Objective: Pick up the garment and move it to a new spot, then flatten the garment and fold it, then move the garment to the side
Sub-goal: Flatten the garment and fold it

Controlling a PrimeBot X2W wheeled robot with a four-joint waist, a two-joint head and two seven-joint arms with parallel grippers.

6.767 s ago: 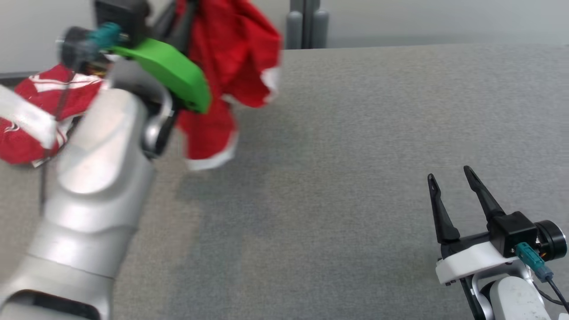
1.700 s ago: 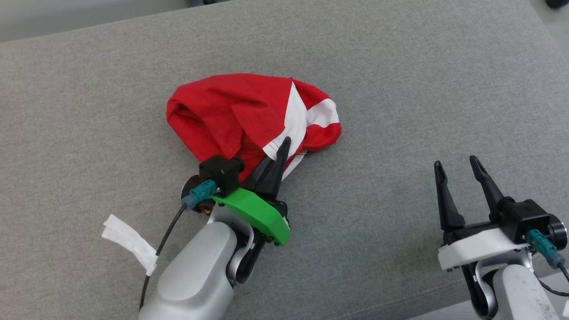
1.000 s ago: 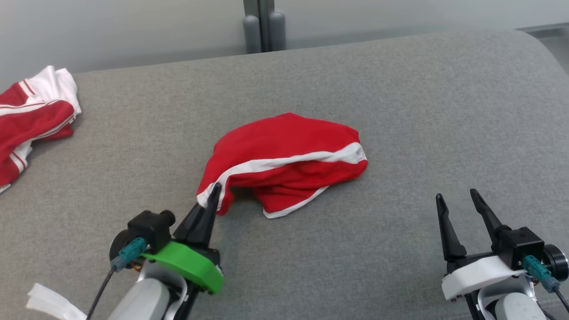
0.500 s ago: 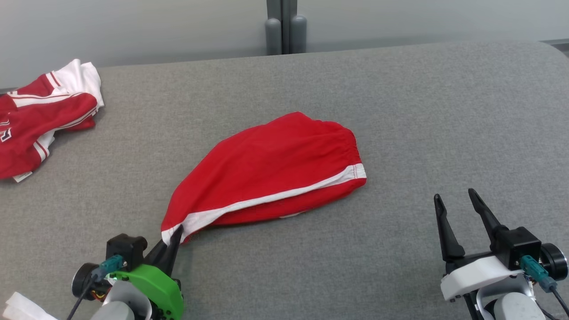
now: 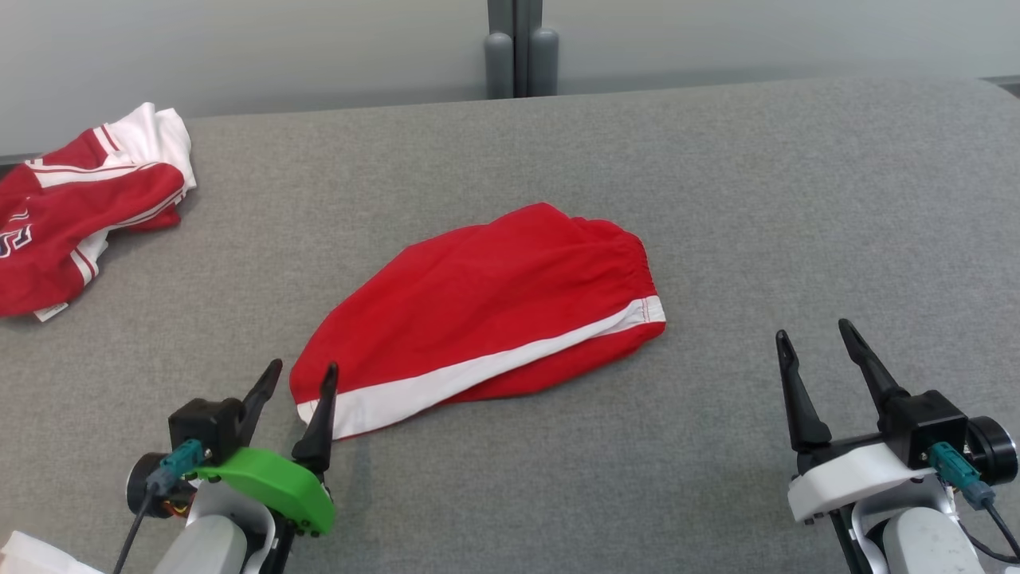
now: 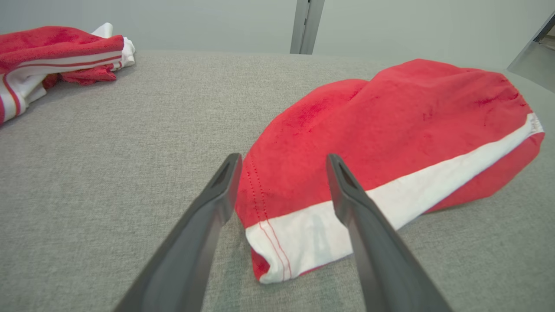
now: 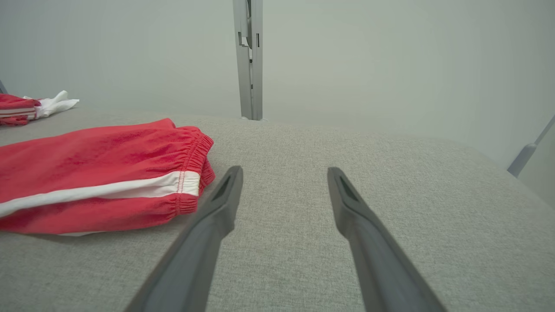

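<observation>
While shorts are lying mid-frame, a second garment is running off upper left; left gripper and right gripper are gaping empty.

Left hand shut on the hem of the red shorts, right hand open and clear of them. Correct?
Not quite: the left hand is open, straddling the hem of the red shorts and gripping nothing; the left wrist view shows it. The right hand is open and clear of them.
</observation>
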